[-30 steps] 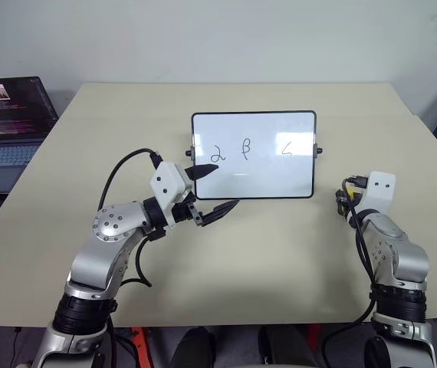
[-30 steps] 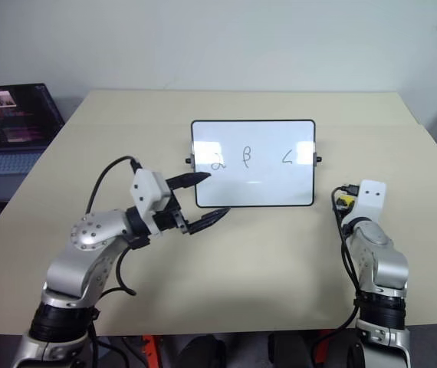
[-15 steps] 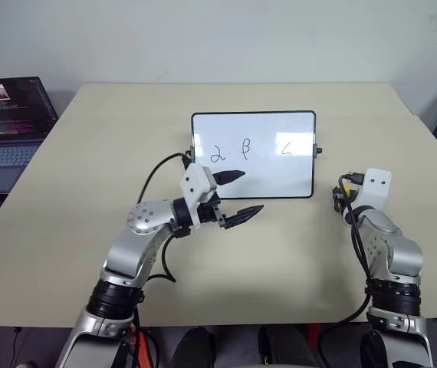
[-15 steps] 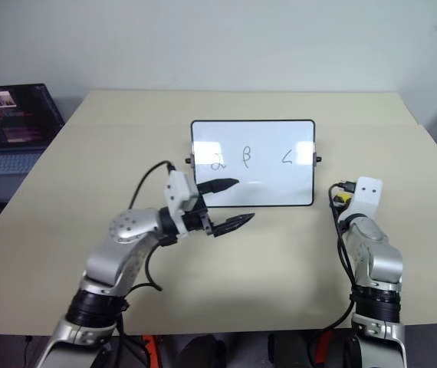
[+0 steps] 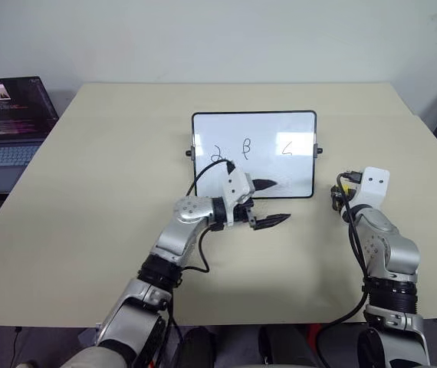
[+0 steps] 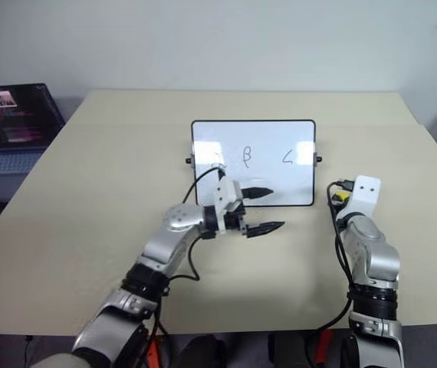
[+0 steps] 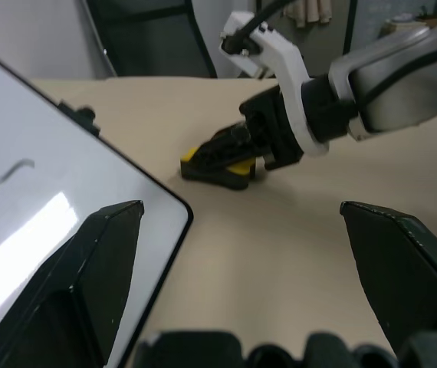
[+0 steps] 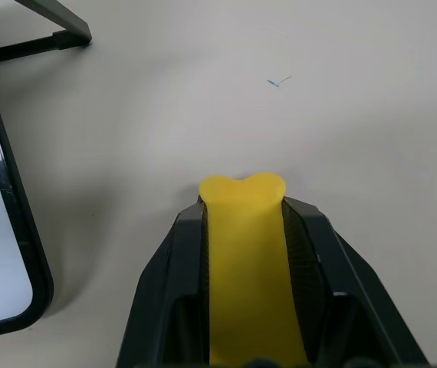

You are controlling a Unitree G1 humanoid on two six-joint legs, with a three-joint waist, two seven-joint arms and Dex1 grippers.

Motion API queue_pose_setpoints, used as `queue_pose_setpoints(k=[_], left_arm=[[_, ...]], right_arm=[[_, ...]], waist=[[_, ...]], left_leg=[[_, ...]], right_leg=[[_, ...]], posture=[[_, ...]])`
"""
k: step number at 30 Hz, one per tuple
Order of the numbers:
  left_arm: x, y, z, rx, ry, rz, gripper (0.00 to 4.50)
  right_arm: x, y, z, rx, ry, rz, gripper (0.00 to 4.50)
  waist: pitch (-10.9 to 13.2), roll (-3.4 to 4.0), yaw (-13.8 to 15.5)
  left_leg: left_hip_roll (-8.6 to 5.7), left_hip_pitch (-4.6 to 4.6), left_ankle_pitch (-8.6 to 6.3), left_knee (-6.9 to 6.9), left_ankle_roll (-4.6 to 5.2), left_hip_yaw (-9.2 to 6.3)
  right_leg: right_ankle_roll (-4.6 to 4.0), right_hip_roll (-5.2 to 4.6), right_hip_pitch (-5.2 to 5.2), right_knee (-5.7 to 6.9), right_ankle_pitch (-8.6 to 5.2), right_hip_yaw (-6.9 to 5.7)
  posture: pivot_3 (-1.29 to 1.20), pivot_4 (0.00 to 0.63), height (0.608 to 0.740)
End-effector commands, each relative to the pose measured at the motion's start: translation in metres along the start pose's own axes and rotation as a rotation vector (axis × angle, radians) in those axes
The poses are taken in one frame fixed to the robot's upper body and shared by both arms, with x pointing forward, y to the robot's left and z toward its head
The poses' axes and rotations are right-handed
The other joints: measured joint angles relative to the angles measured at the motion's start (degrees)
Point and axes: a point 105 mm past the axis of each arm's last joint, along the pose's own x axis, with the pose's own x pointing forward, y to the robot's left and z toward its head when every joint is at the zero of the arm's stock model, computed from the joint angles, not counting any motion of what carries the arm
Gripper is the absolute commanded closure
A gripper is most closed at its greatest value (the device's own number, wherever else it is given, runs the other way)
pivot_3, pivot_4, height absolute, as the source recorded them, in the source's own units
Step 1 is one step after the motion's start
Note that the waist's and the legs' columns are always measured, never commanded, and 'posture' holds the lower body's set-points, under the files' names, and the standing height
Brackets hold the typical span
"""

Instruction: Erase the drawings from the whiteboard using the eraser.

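The whiteboard (image 5: 272, 170) stands in the middle of the table, its black frame edge (image 8: 8, 201) also in the right wrist view. On it are the drawings: a 2 (image 5: 218, 154), a beta-like loop (image 5: 246, 146) and a 6 (image 5: 286, 149). My left gripper (image 5: 271, 202) is open and points to the right, level, at the board's lower edge; one finger (image 5: 266, 184) lies over the board and the other (image 5: 274, 220) over the table. To the right of the board, my right gripper (image 8: 243, 205) is shut on the yellow eraser (image 7: 232, 167), low over the table.
An open laptop (image 5: 8, 123) with a lit screen sits beyond the table's left edge. The beige table (image 5: 111, 153) stretches bare around the board. The board's dark stand leg (image 8: 46, 37) lies near my right gripper.
My left arm has swung to the right along the board's lower edge, from its lower left corner toward its lower right, with the gripper still open. The right arm has stayed still.
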Motion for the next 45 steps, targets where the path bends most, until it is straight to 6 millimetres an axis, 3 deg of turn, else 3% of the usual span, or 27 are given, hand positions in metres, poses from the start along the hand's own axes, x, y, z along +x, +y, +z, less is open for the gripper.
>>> queue_pose_setpoints(k=[1, 15, 27, 40, 45], left_arm=[[0.009, 0.003, 0.009, 0.058, -0.017, -0.004, 0.0], [0.028, 0.0, 0.009, 0.087, -0.041, 0.001, 0.0], [0.027, 0.001, 0.014, 0.098, -0.049, -0.002, 0.0], [0.016, 0.009, 0.015, 0.113, -0.046, 0.03, 0.0], [-0.012, 0.012, 0.02, 0.124, -0.037, 0.084, 0.0]], right_arm=[[-0.002, 0.0, 0.008, 0.001, -0.035, -0.003, 3.43], [0.0, 0.003, 0.008, 0.006, -0.039, 0.003, 3.43], [-0.002, 0.008, 0.015, 0.001, -0.06, 0.031, 3.43], [-0.018, 0.028, 0.045, -0.101, -0.171, 0.151, 3.43], [-0.022, 0.041, 0.063, -0.179, -0.253, 0.215, 3.43]], waist=[[0.0, 0.0, 0.0], [0.0, 0.0, 0.0], [0.0, 0.0, 0.0], [0.0, 0.0, 0.1], [0.0, 0.01, -0.1]], left_leg=[[0.0, 0.01, 0.0, -0.01, 0.0, 0.01], [0.0, -0.01, 0.0, 0.0, 0.0, -0.01], [0.0, 0.0, 0.0, 0.0, 0.0, -0.01], [0.0, -0.04, 0.0, 0.0, 0.0, -0.03], [0.0, -0.06, 0.0, -0.03, 0.0, 0.01]], right_leg=[[0.0, 0.0, 0.0, 0.0, 0.0, 0.01], [0.0, 0.0, 0.0, -0.01, 0.0, 0.0], [0.0, 0.0, 0.0, 0.0, 0.0, 0.0], [0.0, 0.0, -0.03, 0.0, 0.0, -0.02], [0.0, 0.0, -0.12, 0.02, 0.0, 0.05]], posture=[[0.0, 0.15, 0.74], [0.0, 0.15, 0.74], [0.0, 0.15, 0.74], [0.0, 0.15, 0.74], [0.0, 0.15, 0.74]])
